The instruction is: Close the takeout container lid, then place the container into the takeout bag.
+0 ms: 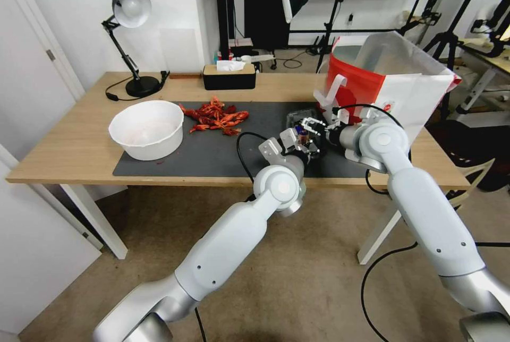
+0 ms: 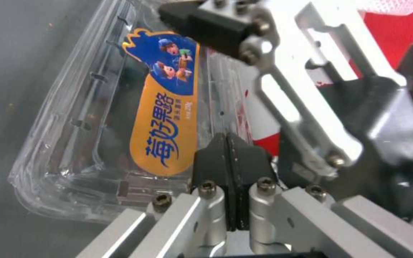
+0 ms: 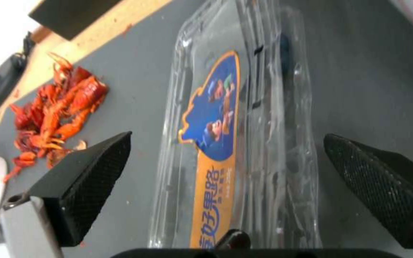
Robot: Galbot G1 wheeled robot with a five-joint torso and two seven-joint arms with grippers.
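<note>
The takeout container (image 1: 296, 118), a small clear clamshell, lies on the dark mat (image 1: 212, 153) just in front of the red-and-white takeout bag (image 1: 393, 82). Its lid (image 2: 166, 118) carries an orange and blue label and rests down over the box. My left gripper (image 2: 227, 138) is shut, pads pressed together, tips at the container's near rim (image 2: 120, 200). My right gripper (image 3: 228, 136) is open, one finger (image 3: 87, 179) on each side of the container (image 3: 264, 143) with a gap on both sides. In the head view, the left gripper (image 1: 302, 139) and right gripper (image 1: 317, 126) meet over the box.
A large white bowl (image 1: 147, 128) stands at the mat's left end. A pile of red crayfish (image 1: 215, 116) lies mid-mat. A black tissue box (image 1: 229, 76) and a desk lamp (image 1: 130, 39) sit at the table's back. The bag's open mouth faces up.
</note>
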